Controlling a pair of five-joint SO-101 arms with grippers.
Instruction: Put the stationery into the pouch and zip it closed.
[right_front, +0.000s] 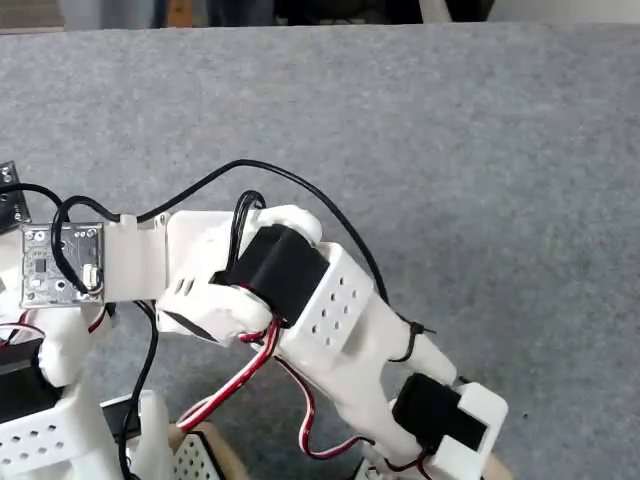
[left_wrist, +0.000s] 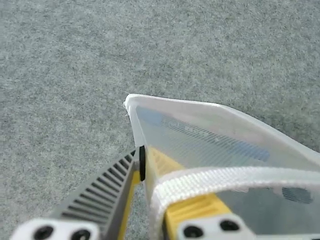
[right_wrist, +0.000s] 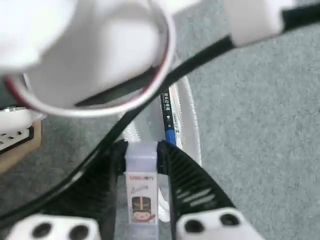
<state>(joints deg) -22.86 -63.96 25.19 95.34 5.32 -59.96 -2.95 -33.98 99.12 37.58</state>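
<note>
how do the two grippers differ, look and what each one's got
The left gripper has one grey ribbed finger and one yellow; the right gripper has two black ribbed fingers. The left pinches the edge of the white mesh pouch; the right clamps a small pale block with a picture label. Both are shut on something above the grey table.

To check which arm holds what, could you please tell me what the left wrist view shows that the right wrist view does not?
Left wrist view alone: the left gripper pinched shut on a corner of the pouch, whose mesh wall is seen side-on. Right wrist view alone: the right gripper shut on a small pale block, beneath a white arm housing and a black cable. Both: the grey table, a blue pen and the pouch's white rim.
</note>
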